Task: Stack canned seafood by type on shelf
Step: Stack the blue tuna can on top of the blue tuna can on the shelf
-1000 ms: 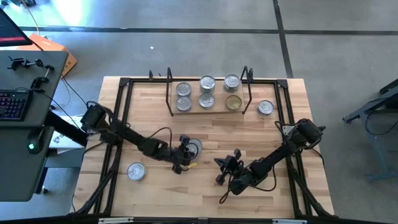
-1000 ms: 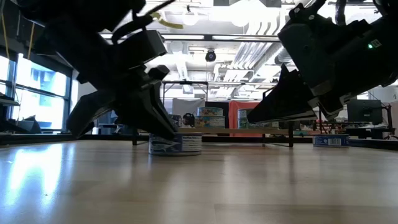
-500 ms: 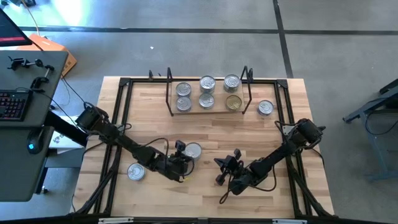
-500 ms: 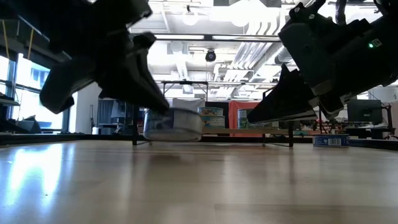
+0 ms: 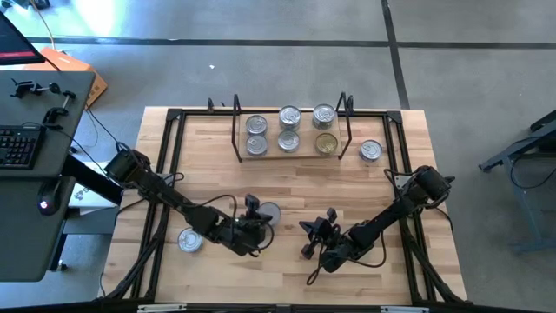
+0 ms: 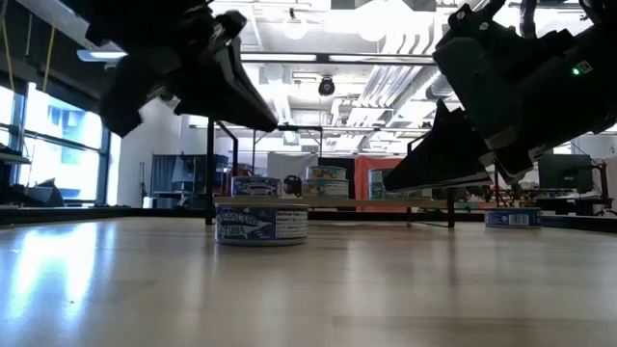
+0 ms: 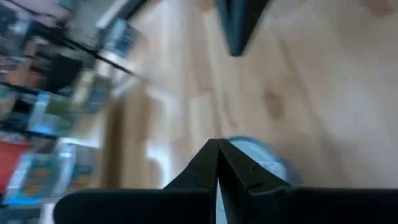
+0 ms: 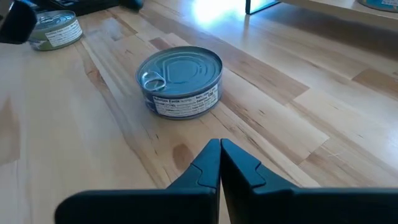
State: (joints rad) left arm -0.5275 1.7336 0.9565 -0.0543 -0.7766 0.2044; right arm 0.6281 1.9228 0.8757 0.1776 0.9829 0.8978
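Clearly a regrasp is needed: the blue-labelled tin (image 5: 268,211) sits flat mid-table, lid up, its short axis upright.
The left gripper (image 5: 253,221) hovers just above it, fingers pressed together, empty; it should spread them, straddle the tin's sides, then carry it to the shelf (image 5: 300,154).

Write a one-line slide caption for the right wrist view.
Shut right gripper faces a silver-lidded seafood tin standing on the wooden tabletop, a second tin farther off.
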